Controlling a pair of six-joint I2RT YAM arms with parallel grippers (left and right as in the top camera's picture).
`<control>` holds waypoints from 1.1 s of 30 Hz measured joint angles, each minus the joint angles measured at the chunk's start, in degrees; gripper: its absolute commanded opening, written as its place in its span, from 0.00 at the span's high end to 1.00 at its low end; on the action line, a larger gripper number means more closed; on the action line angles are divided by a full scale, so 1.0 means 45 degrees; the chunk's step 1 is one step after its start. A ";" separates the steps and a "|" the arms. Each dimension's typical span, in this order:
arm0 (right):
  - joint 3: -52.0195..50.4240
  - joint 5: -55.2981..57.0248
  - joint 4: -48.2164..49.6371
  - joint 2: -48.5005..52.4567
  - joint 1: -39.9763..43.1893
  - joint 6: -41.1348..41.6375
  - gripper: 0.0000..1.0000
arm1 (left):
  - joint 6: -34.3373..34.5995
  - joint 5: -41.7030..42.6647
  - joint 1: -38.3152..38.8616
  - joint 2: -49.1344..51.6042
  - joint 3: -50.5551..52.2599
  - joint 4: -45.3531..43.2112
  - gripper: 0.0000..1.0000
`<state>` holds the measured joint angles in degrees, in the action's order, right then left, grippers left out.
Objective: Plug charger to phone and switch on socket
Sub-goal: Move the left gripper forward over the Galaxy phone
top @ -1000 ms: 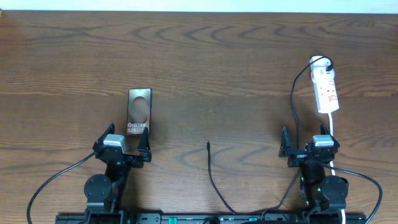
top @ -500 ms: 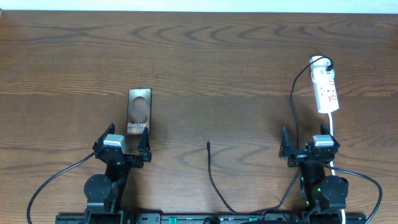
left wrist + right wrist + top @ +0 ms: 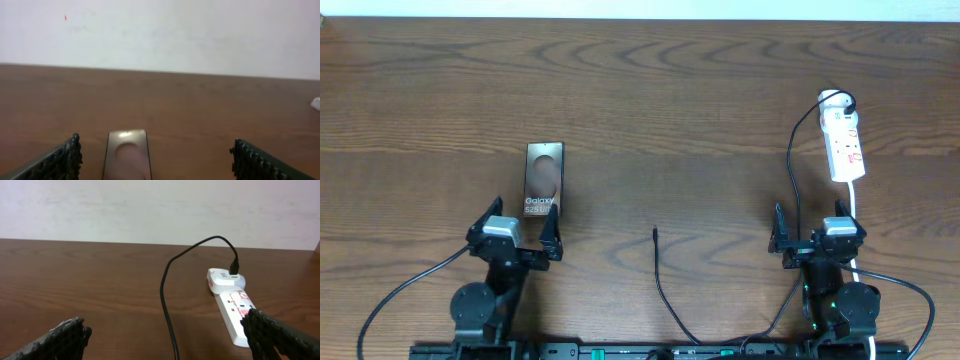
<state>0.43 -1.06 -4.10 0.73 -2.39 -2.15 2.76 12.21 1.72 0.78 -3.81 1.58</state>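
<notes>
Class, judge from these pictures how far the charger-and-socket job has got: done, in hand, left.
Done: only a white charger adapter seated in the socket. In hand: nothing; left gripper and right gripper are open and empty. Left: the charger tip lies on the table apart from the phone, so plugging in and, it seems, switching on remain.
</notes>
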 measured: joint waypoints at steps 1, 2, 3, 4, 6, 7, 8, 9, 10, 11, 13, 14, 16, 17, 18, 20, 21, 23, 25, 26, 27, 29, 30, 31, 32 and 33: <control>0.0000 0.0000 0.0005 0.0000 0.0000 0.0000 0.01 | 0.0005 -0.0005 0.0000 0.0034 -0.0189 -0.0005 0.07; 0.0000 0.0000 0.0000 0.0000 0.0005 0.0000 0.01 | 0.0005 -0.0005 0.0000 0.0112 -0.0442 0.0000 0.07; 0.0000 0.0000 0.0000 0.0000 0.0000 0.0000 0.01 | 0.0010 -0.0005 0.0000 0.0223 -0.0709 0.0034 0.07; 0.0000 0.0000 0.0005 -0.0005 0.0000 0.0000 0.01 | 0.0010 -0.0005 0.0000 0.0369 -0.0991 0.0107 0.07; 0.0000 0.0000 0.0000 0.0000 0.0005 0.0000 0.01 | 0.0010 0.0000 0.0000 0.0753 -0.1506 0.0287 0.07; 0.0000 0.0000 0.0000 0.0000 0.0000 0.0000 0.01 | 0.0010 0.0000 0.0000 0.1005 -0.1753 0.0398 0.07; 0.0000 0.0000 0.0005 -0.0005 0.0000 0.0000 0.01 | 0.0010 0.0005 0.0000 0.1297 -0.2006 0.0495 0.07; 0.0000 0.0000 0.0005 0.0000 0.0000 0.0000 0.01 | 0.0010 0.0005 0.0000 0.1603 -0.2268 0.0670 0.07; 0.0000 0.0000 0.0005 -0.0005 0.0005 0.0000 0.01 | 0.0015 0.0029 0.0000 0.2011 -0.2569 0.0826 0.07; 0.0000 0.0005 0.0005 -0.0005 0.0000 0.0000 0.01 | 0.0024 0.0039 0.0000 0.2395 -0.2856 0.0942 0.07; 0.0000 0.0005 0.0005 -0.0005 0.0005 0.0000 0.01 | 0.0039 0.0053 0.0000 0.3245 -0.3497 0.1263 0.07; 0.0000 0.0005 0.0000 -0.0005 0.0005 0.0000 0.01 | 0.0039 0.0097 0.0000 0.3745 -0.3900 0.1477 0.07; 0.0000 0.0005 0.0000 -0.0005 0.0000 0.0000 0.01 | 0.0039 0.0233 0.0000 0.4692 -0.4721 0.1904 0.07; 0.0000 0.0005 0.0005 -0.0005 0.0000 0.0000 0.01 | 0.0039 0.0282 0.0000 0.5183 -0.5168 0.2118 0.07; 0.0000 0.0005 0.0000 0.0000 0.0005 0.0000 0.01 | 0.0044 0.0325 0.0000 0.5629 -0.5591 0.2322 0.07; 0.0000 0.0005 0.0000 -0.0005 0.0000 0.0000 0.01 | 0.0039 0.0364 0.0000 0.6586 -0.6547 0.2943 0.07; 0.0000 0.0005 0.0005 -0.0005 0.0000 0.0000 0.01 | 0.0039 0.0374 0.0000 0.6960 -0.6868 0.3128 0.07; 0.0000 0.0005 0.0005 -0.0005 0.0000 0.0000 0.01 | 0.0039 0.0389 0.0000 0.7834 -0.7718 0.3643 0.07; 0.0000 0.0005 0.0005 0.0000 0.0000 0.0000 0.01 | -0.0015 0.0432 0.0000 0.8665 -0.8578 0.4294 0.07; 0.0000 0.0005 0.0005 -0.0005 0.0000 0.0000 0.01 | -0.0034 0.0457 0.0000 0.9068 -0.9024 0.4580 0.07; 0.0000 0.0005 0.0005 -0.0005 0.0000 0.0000 0.01 | -0.0053 0.0471 0.0000 0.9437 -0.9432 0.4823 0.07; 0.0000 0.0005 0.0005 -0.0005 0.0000 0.0000 0.01 | -0.0092 0.0461 0.0000 1.0171 -1.0297 0.5479 0.07; 0.0000 0.0005 0.0010 -0.0005 0.0000 0.0000 0.01 | -0.0121 0.0457 0.0000 1.0559 -1.0807 0.5897 0.07; 0.0000 0.0005 0.0000 -0.0005 0.0005 0.0000 0.01 | -0.0155 0.0408 0.0000 1.0972 -1.1385 0.6309 0.07; 0.0000 0.0005 0.0010 -0.0005 0.0000 0.0000 0.01 | -0.0204 0.0355 0.0005 1.1404 -1.1953 0.6669 0.07; -0.0005 0.0005 0.0005 -0.0005 0.0000 0.0000 0.01 | -0.0262 0.0282 0.0000 1.1822 -1.2531 0.7077 0.07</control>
<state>0.40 -1.04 -4.08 0.71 -2.39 -2.15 1.58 13.47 1.72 53.98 -60.20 33.43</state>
